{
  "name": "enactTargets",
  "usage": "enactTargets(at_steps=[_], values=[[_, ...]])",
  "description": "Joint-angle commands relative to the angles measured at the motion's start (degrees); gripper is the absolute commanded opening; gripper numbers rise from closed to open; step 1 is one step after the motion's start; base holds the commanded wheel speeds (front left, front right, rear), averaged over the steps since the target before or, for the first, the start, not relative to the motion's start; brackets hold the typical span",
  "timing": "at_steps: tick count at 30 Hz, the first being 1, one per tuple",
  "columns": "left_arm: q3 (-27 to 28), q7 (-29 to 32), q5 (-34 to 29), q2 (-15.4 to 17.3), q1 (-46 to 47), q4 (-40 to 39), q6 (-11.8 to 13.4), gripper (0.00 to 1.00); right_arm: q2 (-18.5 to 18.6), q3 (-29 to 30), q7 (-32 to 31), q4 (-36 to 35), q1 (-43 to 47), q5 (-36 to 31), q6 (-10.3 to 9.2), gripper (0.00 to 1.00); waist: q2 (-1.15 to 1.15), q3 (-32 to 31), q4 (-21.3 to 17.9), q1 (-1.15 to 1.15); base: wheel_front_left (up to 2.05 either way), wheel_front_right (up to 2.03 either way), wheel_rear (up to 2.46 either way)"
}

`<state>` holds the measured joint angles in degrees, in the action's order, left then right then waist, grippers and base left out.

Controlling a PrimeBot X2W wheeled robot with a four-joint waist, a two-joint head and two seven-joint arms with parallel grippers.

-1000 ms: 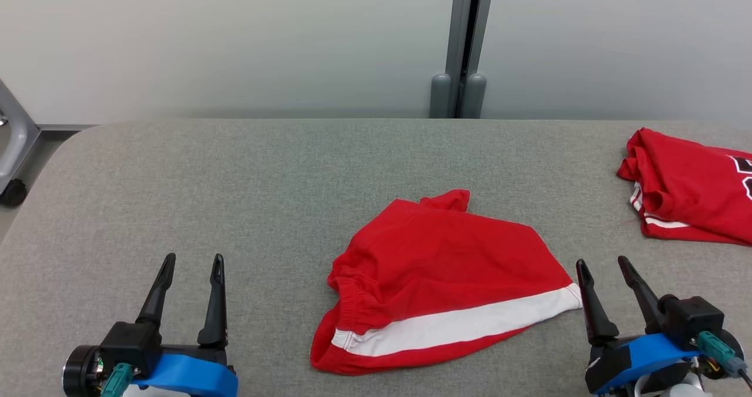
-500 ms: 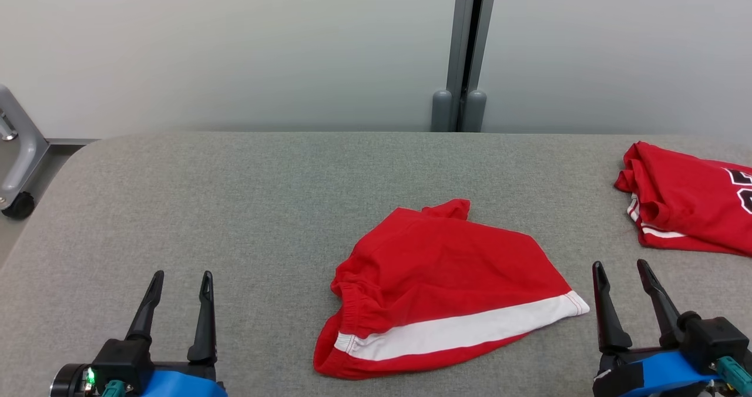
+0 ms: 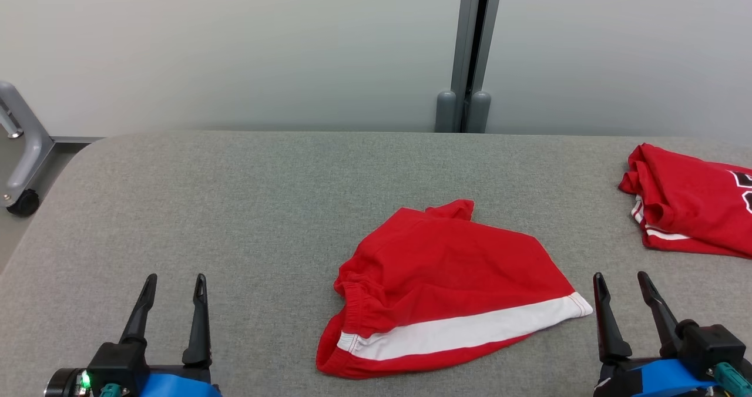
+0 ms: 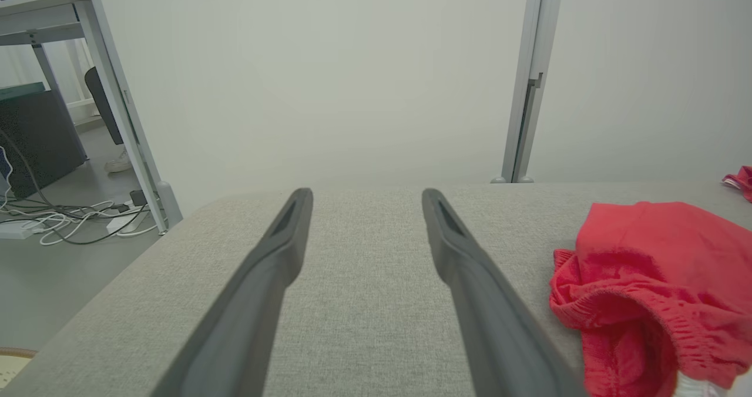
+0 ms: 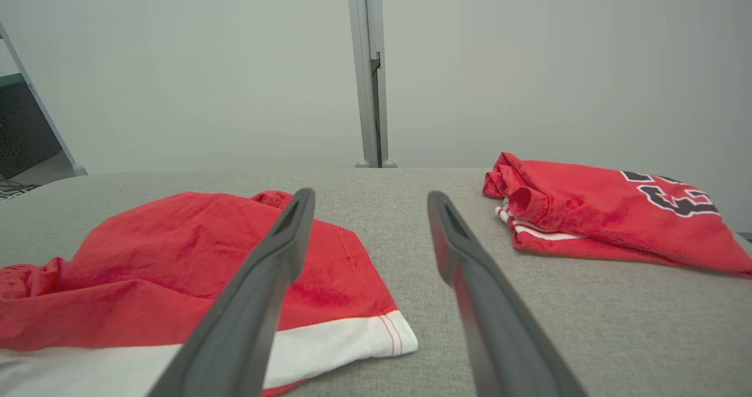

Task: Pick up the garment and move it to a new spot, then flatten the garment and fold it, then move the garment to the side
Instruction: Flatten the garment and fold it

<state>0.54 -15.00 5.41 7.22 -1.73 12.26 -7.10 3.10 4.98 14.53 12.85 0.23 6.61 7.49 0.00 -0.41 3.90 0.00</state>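
- Red shorts (image 3: 446, 279) with a white side stripe: lie loosely crumpled at the middle of the grey padded table (image 3: 235, 197), nearer its front. The elastic waistband faces the robot's left and the hem corner its right. Their shape is the same as a second ago. The whole head view has shifted since then, so the camera has moved, not the cloth.
- Left gripper (image 3: 176, 277): sits lower in the head view than before, fingers spread, holding nothing. It points away from the robot over bare table, well apart from the waistband.
- Right gripper (image 3: 620, 275): fingers spread and empty, hovering just beside the white hem corner.
- Folded red jersey (image 3: 687, 209): at the far right, apart from the shorts.
- Open room: wide bare table to the left and behind the shorts. The rounded left corner lies near a castered frame (image 3: 23, 150).
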Motion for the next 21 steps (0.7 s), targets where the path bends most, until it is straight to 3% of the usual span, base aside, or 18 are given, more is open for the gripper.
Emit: enactTargets(at_steps=[1, 10, 21], values=[[-0.45, -0.25, -0.36, -0.05, 0.06, -0.31, -0.12, 1.00, -0.12, 0.11, -0.31, 0.48, 0.16, 0.05, 0.01, 1.00, 0.00, 0.08, -0.07, 0.00, 0.00, 0.00, 0.00], [-8.47, -0.26, 0.76, -0.79, 2.66, 1.09, -0.51, 1.00, 2.38, 0.57, -1.29, 6.58, -3.81, -1.14, 0.01, 1.00, 0.00, 1.52, -0.53, 0.00, 0.00, 0.00, 0.00], [-25.77, -0.26, 6.85, 3.48, 6.86, 7.85, -0.39, 1.00, 4.74, -2.26, -0.58, 20.59, -11.57, -0.35, 0.01, 1.00, 0.00, 4.18, -0.62, 0.00, 0.00, 0.00, 0.00]])
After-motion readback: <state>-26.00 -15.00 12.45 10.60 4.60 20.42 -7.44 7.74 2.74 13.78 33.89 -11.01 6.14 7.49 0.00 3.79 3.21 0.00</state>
